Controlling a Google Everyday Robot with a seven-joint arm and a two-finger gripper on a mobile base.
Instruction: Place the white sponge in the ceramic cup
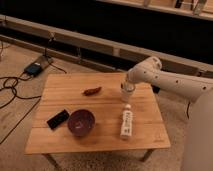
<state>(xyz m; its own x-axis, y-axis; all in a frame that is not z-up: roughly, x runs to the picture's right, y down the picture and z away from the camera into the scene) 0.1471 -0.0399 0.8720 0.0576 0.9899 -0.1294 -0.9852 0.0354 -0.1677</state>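
The gripper (128, 86) hangs right over the ceramic cup (127, 93), grip unreadable, sponge unseen—possibly already going in.

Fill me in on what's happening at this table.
A robot arm reaches in from the right, its gripper directly over the cup at the table's far right edge. The sponge isn't visible, so it may be in the gripper or already in the cup. A purple bowl, black phone, white bottle and a reddish item sit untouched.
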